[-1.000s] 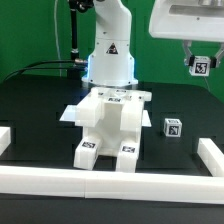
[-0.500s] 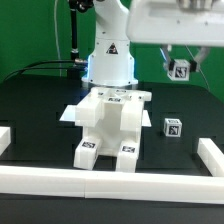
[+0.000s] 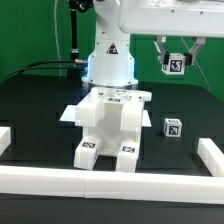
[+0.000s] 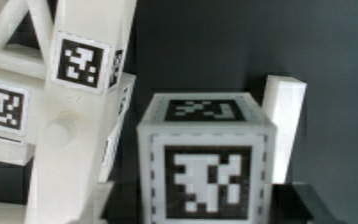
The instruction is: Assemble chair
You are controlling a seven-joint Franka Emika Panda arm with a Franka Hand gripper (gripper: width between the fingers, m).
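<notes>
The partly built white chair (image 3: 110, 122) stands in the middle of the black table, with marker tags on its top and feet. My gripper (image 3: 177, 68) hangs high above the table at the exterior view's right, shut on a small white tagged block (image 3: 176, 63). In the wrist view the same block (image 4: 202, 160) fills the space between my dark fingers (image 4: 311, 204), and the chair (image 4: 43, 100) shows beside it. A second small tagged block (image 3: 172, 127) lies on the table to the exterior view's right of the chair.
White rails border the table at the front (image 3: 110, 182), the right (image 3: 210, 153) and the left (image 3: 4, 137). The robot's white base (image 3: 108, 55) stands behind the chair. A white rail piece (image 4: 286, 108) shows behind the held block.
My gripper has carried the held block toward the exterior view's left, nearer the chair, staying high. The arm's body has swung left along the top of the view.
</notes>
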